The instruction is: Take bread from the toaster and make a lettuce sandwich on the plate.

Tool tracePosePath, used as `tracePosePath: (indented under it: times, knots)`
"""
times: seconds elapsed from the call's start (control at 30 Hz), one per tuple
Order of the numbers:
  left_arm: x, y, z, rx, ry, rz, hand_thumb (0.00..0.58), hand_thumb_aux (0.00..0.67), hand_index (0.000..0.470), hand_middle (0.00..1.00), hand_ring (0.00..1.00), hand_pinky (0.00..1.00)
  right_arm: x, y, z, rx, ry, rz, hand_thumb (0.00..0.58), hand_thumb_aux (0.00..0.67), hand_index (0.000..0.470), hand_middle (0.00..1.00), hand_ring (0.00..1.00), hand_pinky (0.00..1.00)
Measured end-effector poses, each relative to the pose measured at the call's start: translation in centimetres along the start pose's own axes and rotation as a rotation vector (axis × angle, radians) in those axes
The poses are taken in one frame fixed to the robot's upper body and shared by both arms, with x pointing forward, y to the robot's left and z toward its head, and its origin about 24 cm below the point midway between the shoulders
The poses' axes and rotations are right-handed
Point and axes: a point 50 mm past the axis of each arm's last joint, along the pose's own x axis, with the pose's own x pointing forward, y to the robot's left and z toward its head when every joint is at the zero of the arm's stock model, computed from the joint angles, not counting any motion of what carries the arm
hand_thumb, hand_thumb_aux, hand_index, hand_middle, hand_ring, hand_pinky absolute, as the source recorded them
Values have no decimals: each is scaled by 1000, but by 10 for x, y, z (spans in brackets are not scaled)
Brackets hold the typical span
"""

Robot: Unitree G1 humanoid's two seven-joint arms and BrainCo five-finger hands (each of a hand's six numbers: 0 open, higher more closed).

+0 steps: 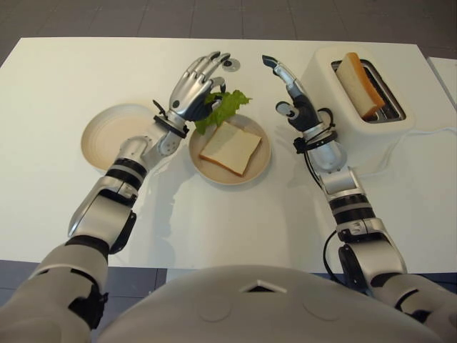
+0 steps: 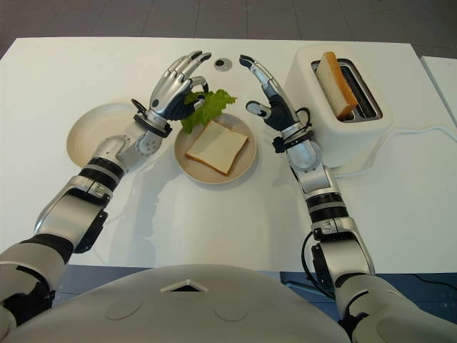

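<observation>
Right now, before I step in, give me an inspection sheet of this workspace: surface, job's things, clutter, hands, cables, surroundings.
Surface: white table, no spills seen.
Job's things: plate holds one bread slice lying flat; lettuce at its far rim; toaster to the right, second slice upright in a slot.
Clutter: empty plate at left; small round disc at the far side.
Hands: left hand, fingers mostly open above the lettuce; right hand open between plate and toaster, holding nothing.
Cables: white cord runs right from the toaster; black wire by the right wrist.
Surroundings: grey tiled floor; another table at the right edge.
</observation>
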Motion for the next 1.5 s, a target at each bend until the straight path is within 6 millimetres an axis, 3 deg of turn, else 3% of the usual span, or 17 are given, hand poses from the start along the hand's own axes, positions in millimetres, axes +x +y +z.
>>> tracePosePath:
  times: [0.17,0.33,0.5,0.77,0.8,0.83,0.87,1.3,1.5]
  knots:
    - [-1,1,2,3,-19,8,580,670,470,0,0,0,0,0,0,0,1,-2,0,0,0,0,0,0]
    - [-25,-36,30,-91,-86,-114,580,670,470,0,0,0,0,-1,-1,0,4,-1,0,0,0,0,0,0]
    - [-36,-53,41,-136,-85,-168,580,670,470,0,0,0,0,-1,-1,0,7,1,0,0,0,0,0,0]
    - [-48,-54,49,-132,-122,-215,580,670,470,0,0,0,-1,-1,-3,3,15,1,0,0,0,0,0,0]
    - [-49,-52,49,-126,-125,-223,539,491,345,0,0,0,-1,-1,-3,3,15,1,0,0,0,0,0,0]
    - [-50,-51,50,-124,-129,-232,291,197,138,0,0,0,-1,0,-3,4,16,2,0,0,0,0,0,0]
    - [-52,-51,51,-125,-130,-241,0,0,0,0,0,0,-1,0,-3,4,16,3,0,0,0,0,0,0]
    - [-48,-33,61,-237,-134,-235,0,0,0,0,0,0,-2,0,-4,5,25,8,0,0,0,0,0,0]
    - [-42,-4,64,-366,-145,-122,0,0,0,0,0,0,-1,0,-3,8,16,14,0,0,0,0,0,0]
